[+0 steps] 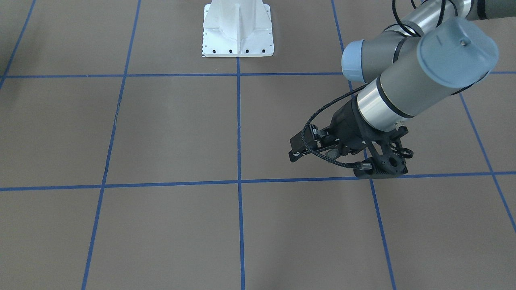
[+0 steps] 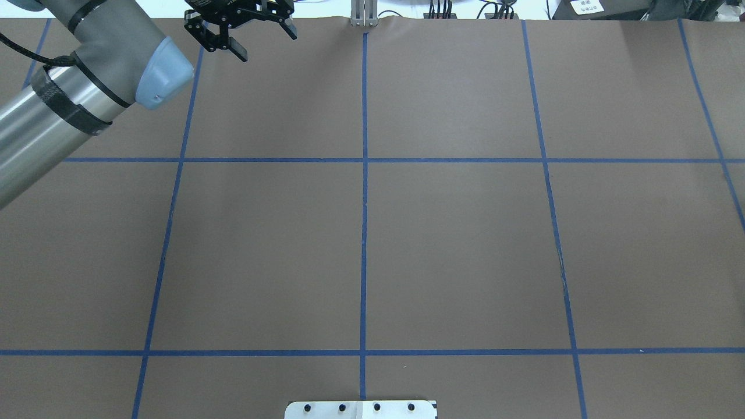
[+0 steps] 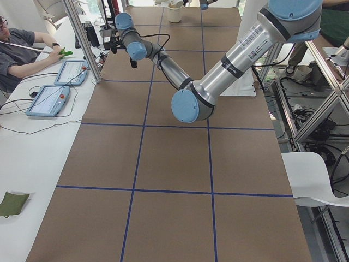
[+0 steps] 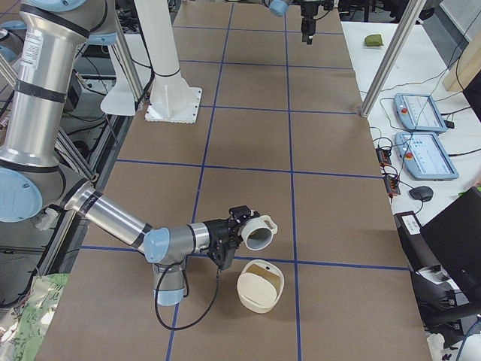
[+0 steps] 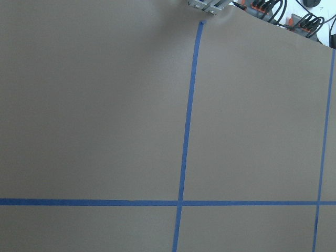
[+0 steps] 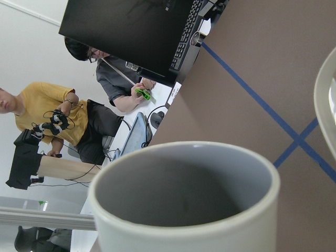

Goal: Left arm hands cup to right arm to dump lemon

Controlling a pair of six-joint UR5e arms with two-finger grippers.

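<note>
Grey-lined cup (image 6: 184, 194) hung tipped sideways at the right end effector (image 4: 242, 226), whose grip could not be told; left end effector (image 2: 268, 46) stood wide open, empty.

Brown blue-gridded table (image 2: 460, 250) with cream bowl (image 4: 259, 297), white pedestal (image 1: 238, 28)

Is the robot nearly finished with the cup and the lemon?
Done: the hand-over. The left gripper is open and empty, far off, and the cup is at the end of the right arm. In hand: the cup is tipped on its side by a cream bowl, and its inside looks empty. Left: no lemon shows anywhere, so I cannot tell whether it is out.
</note>
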